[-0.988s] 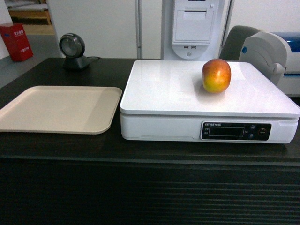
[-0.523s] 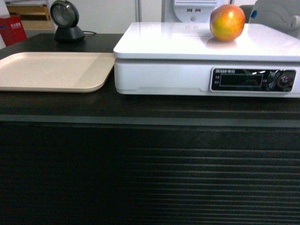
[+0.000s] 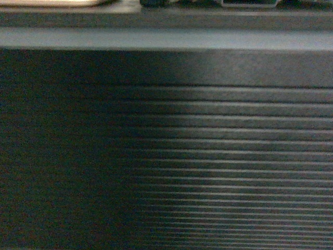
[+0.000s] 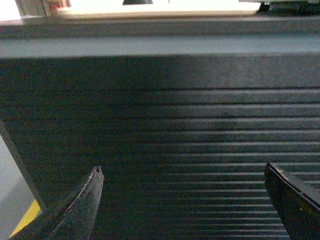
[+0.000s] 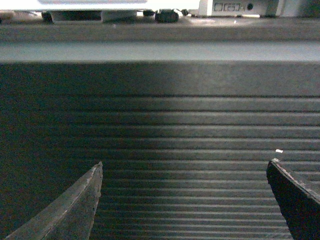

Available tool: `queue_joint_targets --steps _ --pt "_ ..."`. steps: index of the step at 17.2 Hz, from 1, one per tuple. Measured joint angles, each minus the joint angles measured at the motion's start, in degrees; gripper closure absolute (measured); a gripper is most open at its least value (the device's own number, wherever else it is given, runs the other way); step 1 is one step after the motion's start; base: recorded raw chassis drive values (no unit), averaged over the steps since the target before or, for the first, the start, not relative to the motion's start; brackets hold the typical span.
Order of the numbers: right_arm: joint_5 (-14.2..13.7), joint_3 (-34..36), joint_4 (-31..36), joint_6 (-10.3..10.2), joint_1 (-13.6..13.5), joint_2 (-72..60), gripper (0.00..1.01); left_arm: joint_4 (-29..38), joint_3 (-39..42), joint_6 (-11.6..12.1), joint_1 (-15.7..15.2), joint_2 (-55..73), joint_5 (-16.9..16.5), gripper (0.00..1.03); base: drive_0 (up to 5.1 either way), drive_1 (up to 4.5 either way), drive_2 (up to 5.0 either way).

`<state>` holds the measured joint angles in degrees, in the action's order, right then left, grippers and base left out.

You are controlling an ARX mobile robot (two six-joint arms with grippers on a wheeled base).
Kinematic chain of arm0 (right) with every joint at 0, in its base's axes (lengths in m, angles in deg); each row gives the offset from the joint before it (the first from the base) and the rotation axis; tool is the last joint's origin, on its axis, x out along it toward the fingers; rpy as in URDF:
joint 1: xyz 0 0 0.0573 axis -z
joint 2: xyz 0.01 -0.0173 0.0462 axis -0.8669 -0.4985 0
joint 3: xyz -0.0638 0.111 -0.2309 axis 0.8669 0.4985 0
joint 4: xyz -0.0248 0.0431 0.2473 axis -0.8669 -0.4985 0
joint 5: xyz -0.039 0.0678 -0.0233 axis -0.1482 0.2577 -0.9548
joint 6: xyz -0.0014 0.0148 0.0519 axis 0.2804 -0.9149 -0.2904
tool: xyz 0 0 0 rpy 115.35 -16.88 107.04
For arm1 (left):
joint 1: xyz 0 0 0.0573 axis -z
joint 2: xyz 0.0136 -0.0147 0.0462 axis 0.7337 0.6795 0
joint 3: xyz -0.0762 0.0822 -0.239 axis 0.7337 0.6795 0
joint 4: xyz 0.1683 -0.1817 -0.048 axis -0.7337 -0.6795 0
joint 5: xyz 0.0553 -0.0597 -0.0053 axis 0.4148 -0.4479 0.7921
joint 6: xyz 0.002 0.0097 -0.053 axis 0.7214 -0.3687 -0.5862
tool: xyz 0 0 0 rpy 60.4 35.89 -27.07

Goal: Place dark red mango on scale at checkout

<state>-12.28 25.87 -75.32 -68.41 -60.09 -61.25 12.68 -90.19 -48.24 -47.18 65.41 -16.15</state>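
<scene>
One checkout [image 3: 166, 156] front, ribbed slats filling all three views. Mango out of view; location cannot be told. One scale [image 5: 230, 7], underside edge only, at 12 o'clock on the surface. Left fingers [image 4: 80, 210] and right fingers [image 5: 75, 210]: two each, spread wide, holding nothing.

You face the checkout [image 3: 171, 156] front on: dark ribbed horizontal slats fill all three views, with its lighter counter edge running across the top. Only a thin sliver of the scale [image 5: 125, 12], its white underside and dark feet, shows above that edge. The mango is out of sight.
</scene>
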Motion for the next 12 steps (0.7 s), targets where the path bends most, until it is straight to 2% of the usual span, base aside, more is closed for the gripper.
queue_joint_targets --steps 12 --pt "0.0 0.0 -0.1 0.0 0.0 0.0 0.03 -0.2 0.0 0.0 0.0 0.0 -0.1 0.05 0.0 0.0 0.0"
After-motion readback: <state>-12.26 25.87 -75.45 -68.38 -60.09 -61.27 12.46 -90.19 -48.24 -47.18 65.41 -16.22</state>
